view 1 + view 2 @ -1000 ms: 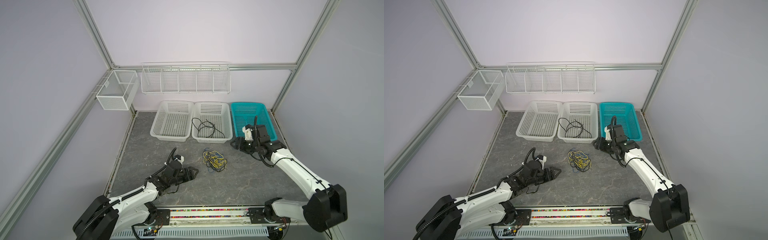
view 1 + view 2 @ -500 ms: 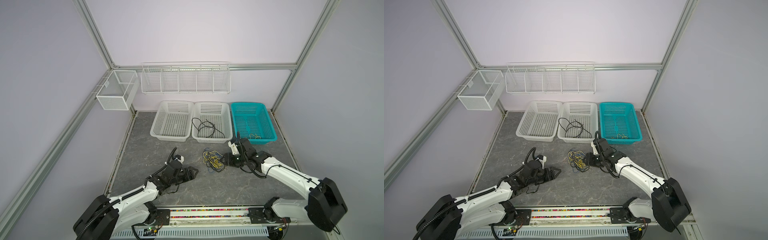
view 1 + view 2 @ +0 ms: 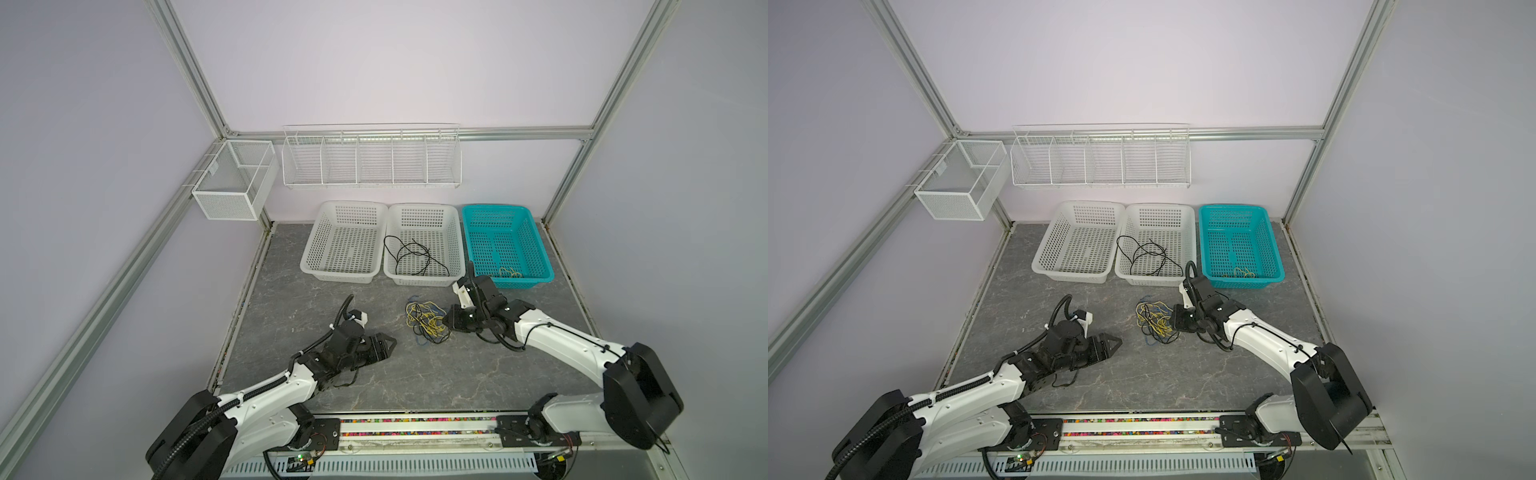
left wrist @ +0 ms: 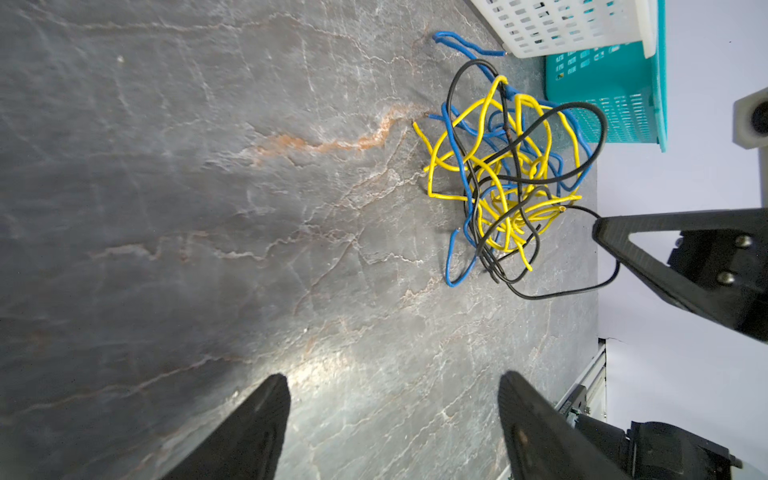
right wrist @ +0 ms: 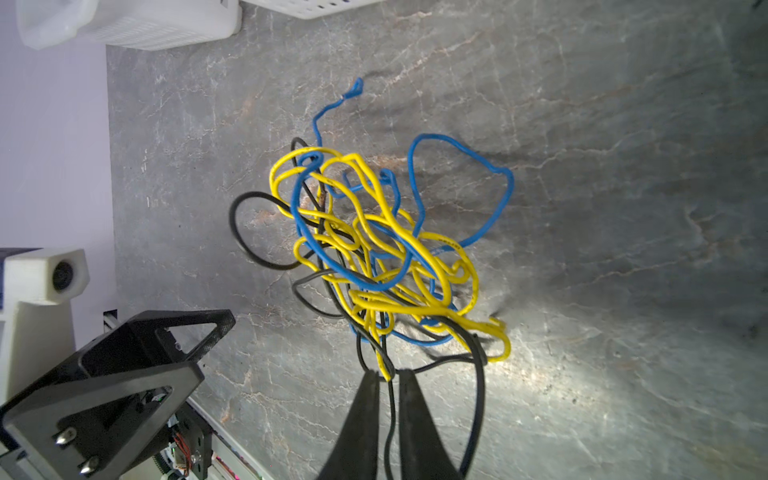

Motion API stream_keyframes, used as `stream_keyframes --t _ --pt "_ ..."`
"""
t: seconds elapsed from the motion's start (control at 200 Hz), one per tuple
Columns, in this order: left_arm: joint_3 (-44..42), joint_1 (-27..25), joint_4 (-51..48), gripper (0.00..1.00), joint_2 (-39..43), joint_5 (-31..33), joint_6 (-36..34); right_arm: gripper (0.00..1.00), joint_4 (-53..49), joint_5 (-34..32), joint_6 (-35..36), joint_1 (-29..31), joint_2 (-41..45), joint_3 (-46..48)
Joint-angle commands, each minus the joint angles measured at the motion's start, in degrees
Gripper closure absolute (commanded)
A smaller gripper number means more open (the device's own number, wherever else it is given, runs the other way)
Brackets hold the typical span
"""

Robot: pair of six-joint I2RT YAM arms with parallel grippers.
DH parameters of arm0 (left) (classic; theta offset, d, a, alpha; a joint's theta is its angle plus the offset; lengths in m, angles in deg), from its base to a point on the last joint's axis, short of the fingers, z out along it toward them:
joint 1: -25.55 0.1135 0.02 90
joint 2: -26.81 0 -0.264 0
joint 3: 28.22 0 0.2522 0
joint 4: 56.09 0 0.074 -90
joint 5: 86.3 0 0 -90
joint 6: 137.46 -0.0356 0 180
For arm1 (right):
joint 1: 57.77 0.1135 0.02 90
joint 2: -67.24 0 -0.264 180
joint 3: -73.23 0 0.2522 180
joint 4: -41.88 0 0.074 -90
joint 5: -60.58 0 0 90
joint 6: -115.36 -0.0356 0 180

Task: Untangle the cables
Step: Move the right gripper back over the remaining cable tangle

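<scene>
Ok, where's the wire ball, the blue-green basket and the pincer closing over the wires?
tangled cables [image 5: 374, 266], right wrist view, middle of the knot.
teal basket [image 3: 494, 207], a top view, its back rim.
right pincer [image 5: 388, 376], right wrist view, between its fingertips.

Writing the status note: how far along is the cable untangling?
Done: one black cable lies in the middle basket, a yellow cable in the teal basket. In hand: right gripper is still closing over the edge of the tangle; left gripper is open, clear of it. Left: yellow, blue and black strands are knotted on the table.
</scene>
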Motion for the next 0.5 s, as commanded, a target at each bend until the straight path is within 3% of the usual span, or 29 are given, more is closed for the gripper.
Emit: stream_keyframes --t 0.0,0.245,0.35,0.495 --pt "-0.4 0.2 2.2 0.20 -1.2 0.0 1.0 0.93 -2.5 0.2 1.3 0.2 3.5 -2.4" --pt "0.4 0.2 3.5 0.21 -3.2 -0.9 1.0 0.93 -9.9 1.0 5.6 1.8 8.7 -11.9" --pt "0.6 0.2 4.0 0.21 -3.6 -1.4 1.3 0.93 -16.3 -3.6 6.6 2.6 10.5 -15.5" --pt "0.1 0.0 4.5 0.21 -3.4 -1.0 1.1 0.68 -16.5 -5.6 5.0 2.5 12.6 -10.9"
